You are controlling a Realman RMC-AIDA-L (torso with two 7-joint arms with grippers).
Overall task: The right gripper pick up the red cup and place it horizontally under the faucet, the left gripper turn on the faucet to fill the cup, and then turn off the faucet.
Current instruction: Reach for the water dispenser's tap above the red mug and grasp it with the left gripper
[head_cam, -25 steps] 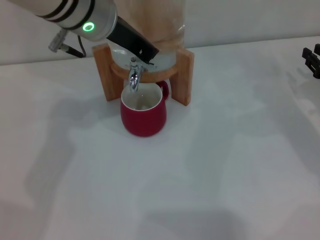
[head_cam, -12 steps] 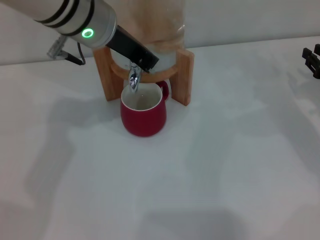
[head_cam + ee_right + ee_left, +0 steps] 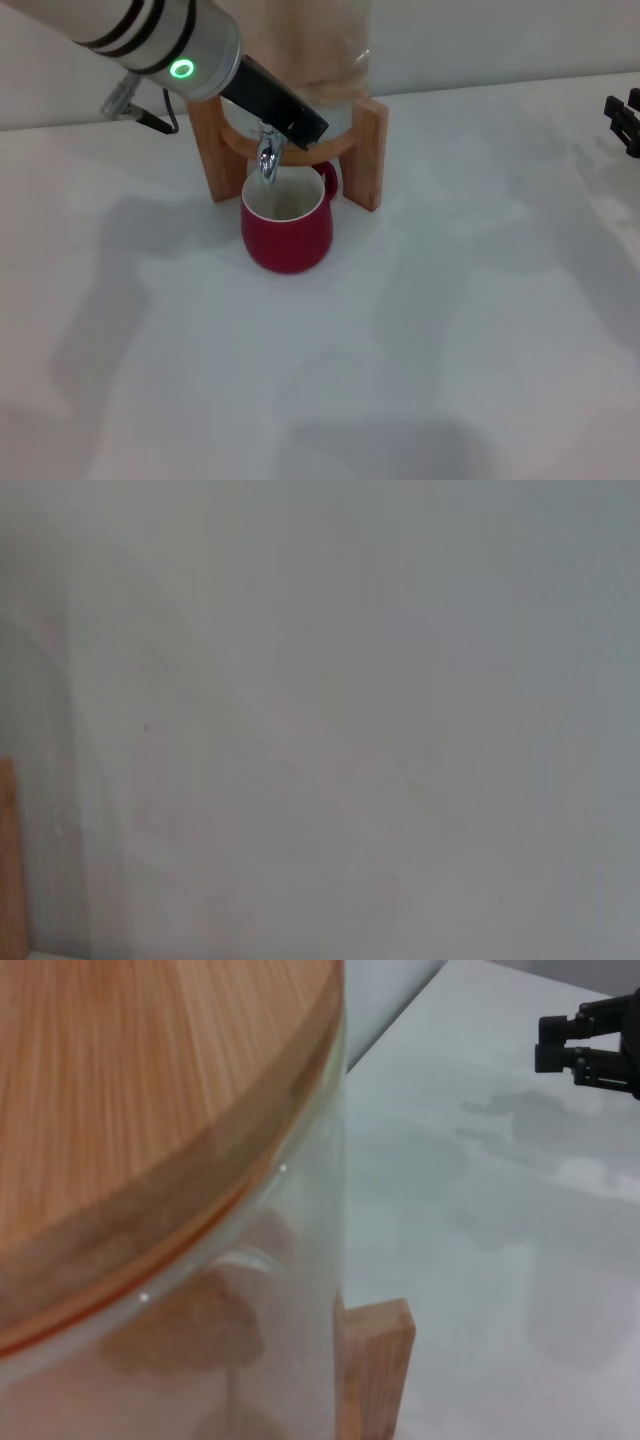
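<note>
A: What is seen, taken from the largest thing down?

B: One white table [image 3: 450,330] fills the head view; wide bare room is left across the lower half and the right side of the frame. One glass dispenser [image 3: 335,60] is set in one wooden stand [image 3: 368,150] at upper centre, with its wooden lid [image 3: 130,1090] filling the upper left of the left wrist view.

A: And the arms?

B: Two are counted. The left gripper [image 3: 283,105] is reached in from the upper left, its black finger laid across the top of the faucet [image 3: 267,158]; whether its jaws are spread or pressed together cannot be told. The right gripper [image 3: 625,118] is kept at the right edge, well apart from the stand; its jaw state cannot be told either.

A: Where is the cup?

B: One red cup [image 3: 287,225] is stood upright on the table directly under the faucet's spout, just in front of the stand, its handle turned toward the stand opening. It is touched by neither gripper.
</note>
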